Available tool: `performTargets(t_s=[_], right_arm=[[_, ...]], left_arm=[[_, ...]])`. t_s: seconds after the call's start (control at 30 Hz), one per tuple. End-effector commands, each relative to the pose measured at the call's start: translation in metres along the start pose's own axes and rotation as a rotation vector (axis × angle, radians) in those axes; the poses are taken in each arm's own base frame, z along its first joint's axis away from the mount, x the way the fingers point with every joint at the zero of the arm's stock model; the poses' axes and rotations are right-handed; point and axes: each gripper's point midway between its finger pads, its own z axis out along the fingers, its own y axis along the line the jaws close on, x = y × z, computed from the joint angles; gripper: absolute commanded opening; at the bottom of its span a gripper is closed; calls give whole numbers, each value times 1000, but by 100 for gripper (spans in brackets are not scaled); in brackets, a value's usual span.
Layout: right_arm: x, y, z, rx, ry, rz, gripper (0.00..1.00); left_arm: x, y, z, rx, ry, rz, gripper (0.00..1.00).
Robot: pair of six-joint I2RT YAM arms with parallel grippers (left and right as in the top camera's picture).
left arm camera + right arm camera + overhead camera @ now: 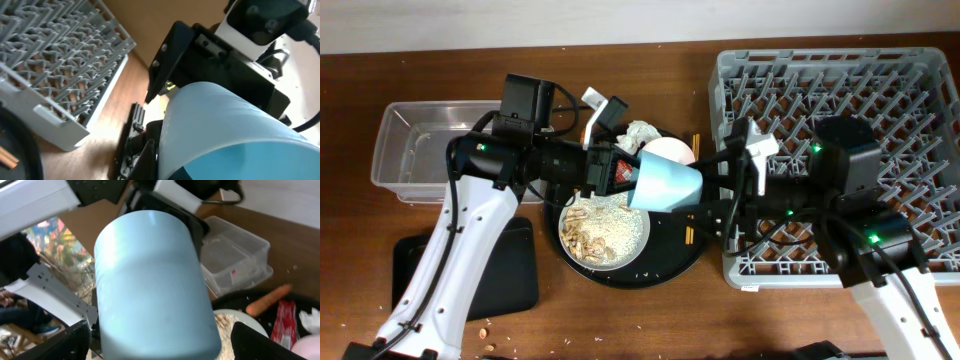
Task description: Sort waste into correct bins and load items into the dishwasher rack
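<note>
Your left gripper (612,172) is pinching the small light-blue plastic cup (665,185) at its wider end and holding it on its side in the air, above the large round black tray (680,268). Your right gripper (725,195) faces it from the other side. In the right wrist view its fingers (75,340) are spread wide with the cup between them, and you cannot tell there whether the pads touch the cup wall. Under the cup on the round tray sits the wide pale grey bowl (645,240), with beige food scraps and rice grains (585,235) in it. The small white bowl (670,150) and the crumpled white tissue (640,132) lie at the tray's far side. The right wrist view also shows you the orange carrot (267,300) and the red snack wrapper (282,325) lying on the tray. The clear rectangular plastic tub (395,150) stands on the brown wooden table (740,320) to your left. The shallow black rectangular tray (510,290) lies nearer you, partly under the left arm. The large square grey plastic dishwasher rack (820,55) is on your right, partly under the right arm.
</note>
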Motion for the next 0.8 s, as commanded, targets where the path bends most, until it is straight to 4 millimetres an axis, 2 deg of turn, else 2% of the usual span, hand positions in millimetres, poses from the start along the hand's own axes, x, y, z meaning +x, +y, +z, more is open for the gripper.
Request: performTargets(t_s=[0.0, 0.03, 0.07, 0.1, 0.13, 0.2, 0.23, 0.33, 0.37, 0.43, 0.5, 0.57, 0.67, 0.7, 0.73, 0.77], right_arm=[[-1, 13, 11, -66, 14, -28, 63], [-2, 11, 9, -56, 11, -31, 59], [-4, 7, 6, -24, 2, -34, 59], [-7, 1, -2, 44, -12, -39, 58], [-7, -10, -14, 147, -25, -11, 58], [0, -33, -43, 331, -35, 70, 56], [9, -46, -64, 436, -37, 134, 56], [63, -113, -153, 943, -33, 505, 55], [93, -131, -196, 1172, -15, 657, 55], [136, -140, -245, 1413, 17, 884, 55], [170, -151, -274, 1530, 54, 1076, 55], [199, -172, -273, 1511, 133, 1217, 55], [226, -191, -252, 1370, 224, 1340, 56], [235, -190, -248, 1349, 264, 1380, 64], [235, -190, -248, 1346, 264, 1383, 74], [226, -189, -249, 1341, 250, 1373, 87]], left_arm=[[0, -16, -1, 90, -1, 19, 0], [0, -14, -1, 82, -1, 19, 1], [0, -9, 0, 56, -1, 18, 8], [0, -1, 0, 7, 0, 18, 40], [0, 5, 0, -31, 1, 18, 63], [0, 15, -1, -88, 2, 19, 72], [0, 21, -1, -123, 2, 18, 74], [0, 28, -2, -162, 3, 18, 79], [0, 28, -2, -163, 3, 18, 79], [1, 34, -3, -197, 5, 14, 79], [2, 35, -4, -203, 8, 7, 80], [4, 35, -4, -203, 12, -4, 80], [4, 35, -4, -204, 13, -8, 80], [5, 35, -4, -204, 15, -14, 80], [6, 35, -4, -204, 16, -16, 80], [6, 37, -4, -215, 16, -15, 85]])
